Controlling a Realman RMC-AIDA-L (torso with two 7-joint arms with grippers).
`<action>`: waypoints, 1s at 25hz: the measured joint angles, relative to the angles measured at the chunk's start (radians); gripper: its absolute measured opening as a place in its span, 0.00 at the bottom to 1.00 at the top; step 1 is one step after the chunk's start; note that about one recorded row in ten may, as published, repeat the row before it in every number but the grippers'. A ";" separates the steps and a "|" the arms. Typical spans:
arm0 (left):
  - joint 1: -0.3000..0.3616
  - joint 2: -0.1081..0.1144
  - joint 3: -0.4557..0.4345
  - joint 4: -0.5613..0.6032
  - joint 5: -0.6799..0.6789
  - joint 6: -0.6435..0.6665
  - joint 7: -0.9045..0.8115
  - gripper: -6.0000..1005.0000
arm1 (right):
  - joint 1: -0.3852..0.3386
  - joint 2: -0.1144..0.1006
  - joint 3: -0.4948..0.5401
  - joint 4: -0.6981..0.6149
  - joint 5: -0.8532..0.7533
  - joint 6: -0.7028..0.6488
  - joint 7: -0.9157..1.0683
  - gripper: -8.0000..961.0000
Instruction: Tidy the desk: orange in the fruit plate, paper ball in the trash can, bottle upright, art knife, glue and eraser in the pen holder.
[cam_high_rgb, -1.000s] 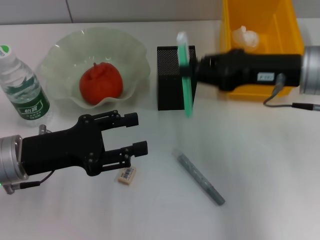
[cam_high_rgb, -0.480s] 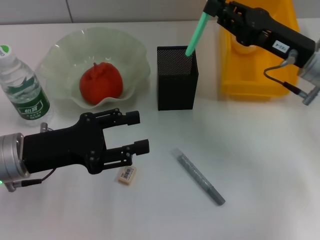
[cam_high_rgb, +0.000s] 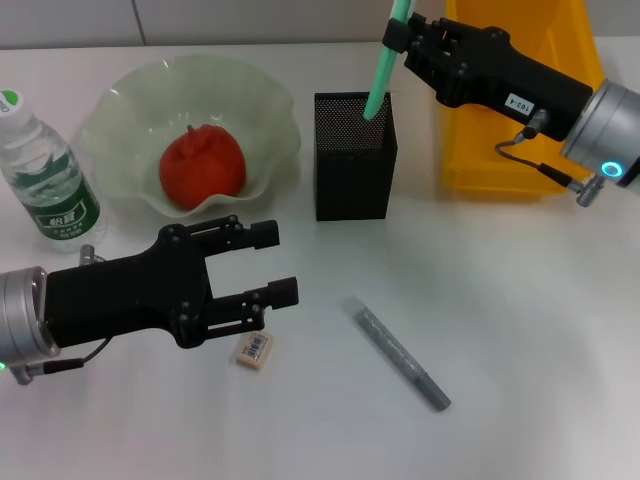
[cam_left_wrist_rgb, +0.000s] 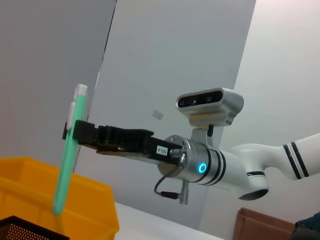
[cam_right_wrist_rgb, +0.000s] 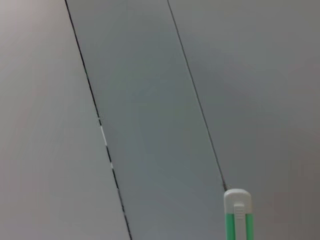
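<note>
Grey wall panels behind art knife.

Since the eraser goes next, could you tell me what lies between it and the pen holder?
In the head view, my left gripper's fingertips separate the eraser from the pen holder.
</note>
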 joint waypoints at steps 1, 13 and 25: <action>-0.001 0.000 0.000 -0.003 -0.001 0.000 0.000 0.69 | 0.000 0.000 0.000 0.005 0.000 0.004 -0.017 0.19; -0.004 0.000 0.000 -0.018 -0.012 0.000 0.024 0.69 | 0.061 0.006 -0.001 0.122 0.007 0.053 -0.191 0.19; 0.001 0.000 0.002 -0.019 -0.012 0.004 0.024 0.69 | 0.088 0.007 -0.017 0.157 0.005 0.100 -0.187 0.27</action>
